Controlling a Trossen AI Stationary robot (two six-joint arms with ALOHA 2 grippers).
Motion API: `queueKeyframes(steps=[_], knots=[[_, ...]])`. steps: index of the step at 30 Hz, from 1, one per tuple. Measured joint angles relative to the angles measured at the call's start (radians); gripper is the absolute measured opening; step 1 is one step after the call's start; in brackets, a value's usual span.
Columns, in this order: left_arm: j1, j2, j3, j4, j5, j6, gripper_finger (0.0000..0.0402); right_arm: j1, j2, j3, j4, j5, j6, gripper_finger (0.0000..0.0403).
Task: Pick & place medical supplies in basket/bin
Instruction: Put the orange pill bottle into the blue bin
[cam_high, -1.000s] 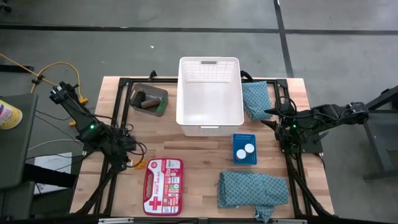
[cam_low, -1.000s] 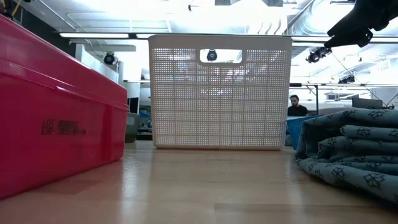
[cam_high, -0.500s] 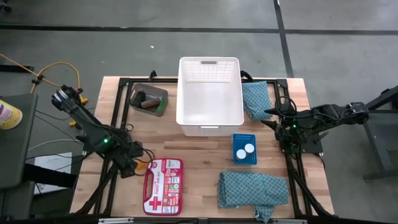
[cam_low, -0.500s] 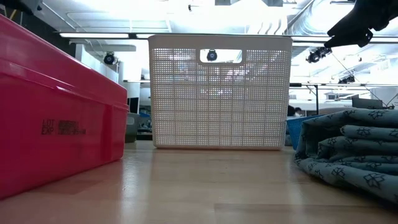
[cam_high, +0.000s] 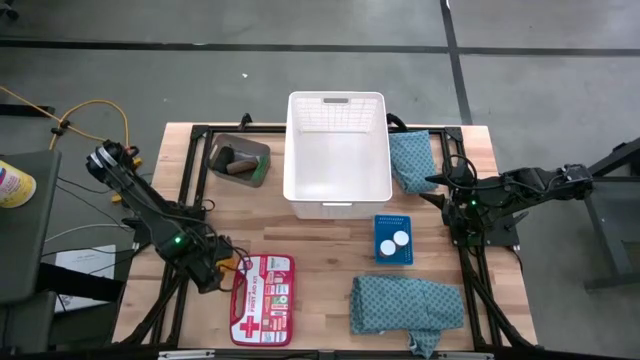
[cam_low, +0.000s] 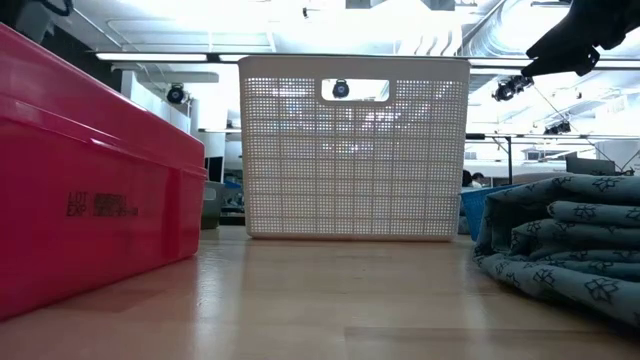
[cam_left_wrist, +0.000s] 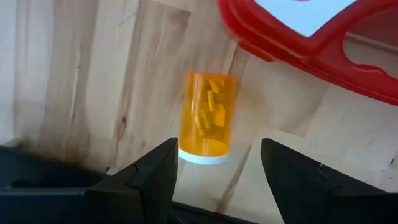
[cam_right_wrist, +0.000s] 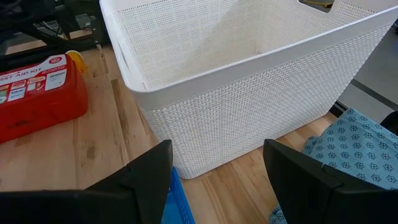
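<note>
left claw (cam_high: 222, 268) moved lower-right toward orange bottle (cam_left_wrist: 208, 116) beside red first-aid box (cam_high: 262, 298), fingers wide; right claw (cam_high: 446, 196) unchanged, fingers wide.

The red kit (cam_high: 262, 299), near the tabletop's front edge, carried a white label reading "FIRST AID KIT" beside a red cross. In the right wrist view the same label (cam_right_wrist: 32, 76) showed "FIRST AID". On the kit's side wall (cam_low: 100, 205), embossed lines read "LOT" and "EXP"; the rest was illegible.
</note>
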Motion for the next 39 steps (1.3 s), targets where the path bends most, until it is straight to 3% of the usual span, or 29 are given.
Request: queueKeyframes(steps=[39], knots=[[0.001,0.000,-0.235,0.259,0.006,0.059,0.0220,0.000,0.000,0.000,0.000,0.000,0.000,0.0239]])
